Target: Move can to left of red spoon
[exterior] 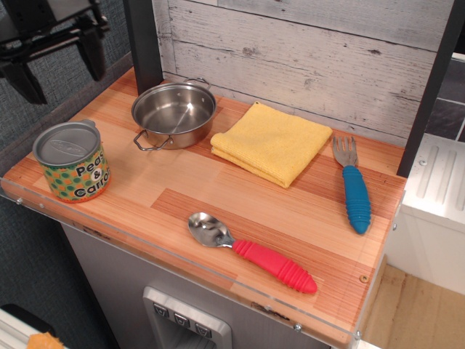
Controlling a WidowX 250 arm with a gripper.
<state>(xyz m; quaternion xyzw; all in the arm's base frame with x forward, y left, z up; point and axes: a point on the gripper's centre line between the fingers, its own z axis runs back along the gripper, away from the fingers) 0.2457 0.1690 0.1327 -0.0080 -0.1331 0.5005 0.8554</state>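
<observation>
The can (71,161), with a grey lid and a green label with orange dots reading "Peas & Carrots", stands upright at the front left corner of the wooden table (174,189). The red spoon (254,252) lies near the front edge, bowl to the left, red ribbed handle to the right. My gripper (58,69) hangs open and empty in the top left corner, high above and behind the can, its two black fingers (92,54) spread apart.
A steel pot (174,113) with wire handles stands at the back left. A folded yellow cloth (272,142) lies at the back middle. A blue-handled fork (354,189) lies at the right. A black post (142,40) rises behind the pot.
</observation>
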